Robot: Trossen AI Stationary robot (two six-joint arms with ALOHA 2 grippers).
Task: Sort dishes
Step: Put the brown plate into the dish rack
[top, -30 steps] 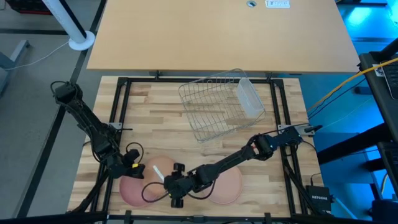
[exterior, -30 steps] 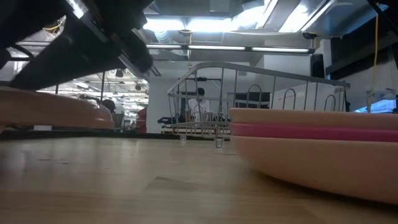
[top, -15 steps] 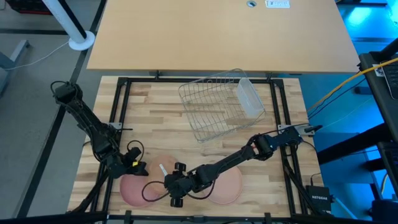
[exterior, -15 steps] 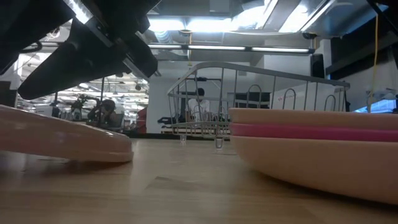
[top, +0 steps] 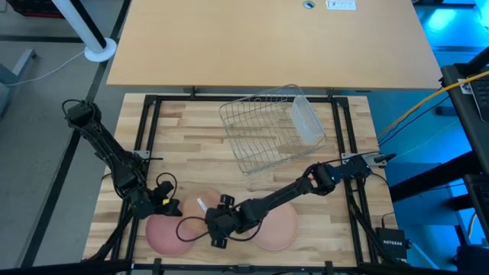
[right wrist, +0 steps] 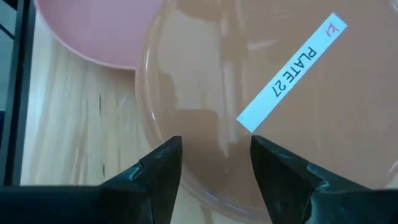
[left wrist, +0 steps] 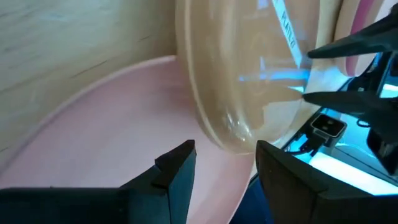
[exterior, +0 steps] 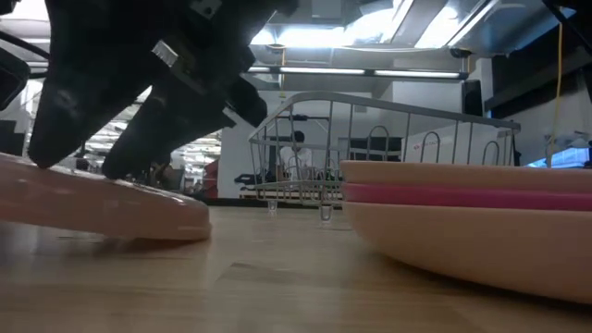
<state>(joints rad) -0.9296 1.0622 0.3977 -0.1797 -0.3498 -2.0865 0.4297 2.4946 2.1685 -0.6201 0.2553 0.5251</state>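
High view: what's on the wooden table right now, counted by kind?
Plates: 5 (pink plate, tan plate, stack of 3 plates)
Wire rack: 1
Clear cup: 1
Total: 7

Light wooden butcher-block table (top: pixel 191 145), boards running side to side, dark frame rails at its edges. Toward the back sits a silver wire rack (top: pixel 263 130) with a clear plastic cup (top: pixel 307 121) at its right end. At the front edge, a pink plate (top: pixel 164 233) on the left, a stack of plates (top: pixel 279 229) to the right of it.
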